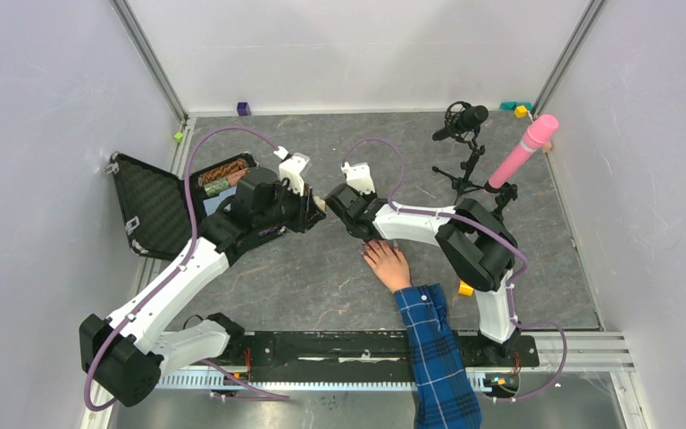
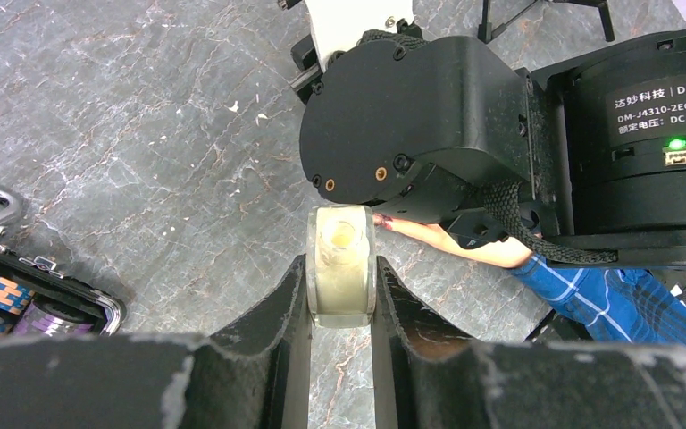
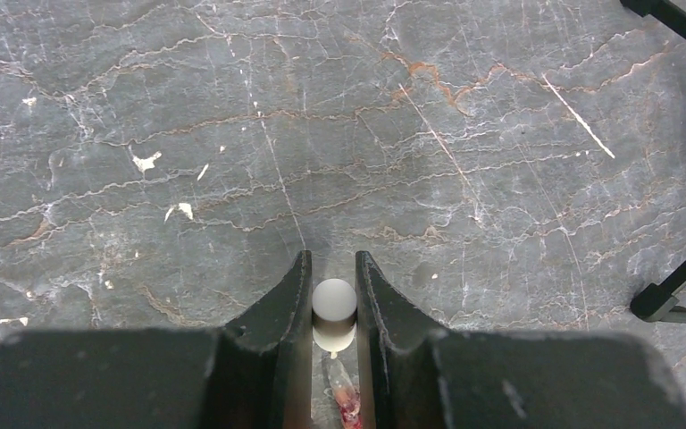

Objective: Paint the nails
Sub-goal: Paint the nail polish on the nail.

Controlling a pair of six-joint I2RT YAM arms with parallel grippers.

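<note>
Grey veined stone is covering the desk (image 1: 322,286), where a pale hand (image 1: 387,264) in a blue plaid sleeve (image 1: 435,349) is lying flat at the near middle, the nails (image 1: 368,249) at its far-left fingertips showing a reddish colour. Just beyond it, the left arm's fingers (image 2: 296,299) are clenching a small pale bottle (image 2: 341,268) with its mouth uncapped. The right arm's fingers (image 3: 296,299) are gripping a round white cap (image 3: 334,304), with a reddish fingernail showing between them. An open black case (image 1: 152,210) is lying at the left edge.
</note>
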